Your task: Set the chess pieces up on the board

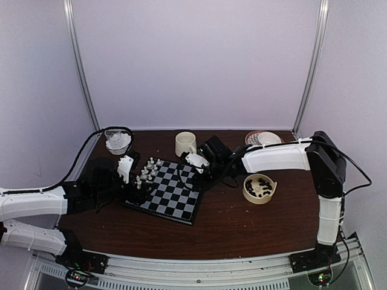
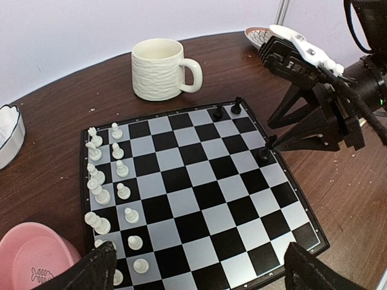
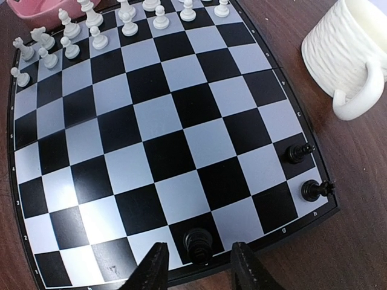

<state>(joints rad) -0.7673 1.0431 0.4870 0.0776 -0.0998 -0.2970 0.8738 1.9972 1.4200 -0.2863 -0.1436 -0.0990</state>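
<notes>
Board point(image 3: 151, 139), mug point(image 3: 347, 54), pink bowl point(image 2: 30, 254) partly beyond picture edges.

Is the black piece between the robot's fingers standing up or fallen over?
Standing up. The black piece rests on its base at the board's edge.

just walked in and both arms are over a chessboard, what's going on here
The two arms are setting up a chess set. The white pieces stand in two rows along the left arm's edge of the board. The right gripper is down at the opposite edge, jaws open either side of a black piece standing there. Two more black pieces stand near the corner, and dark pieces lie in the tan bowl. The left gripper hovers wide open and empty over the white side.
</notes>
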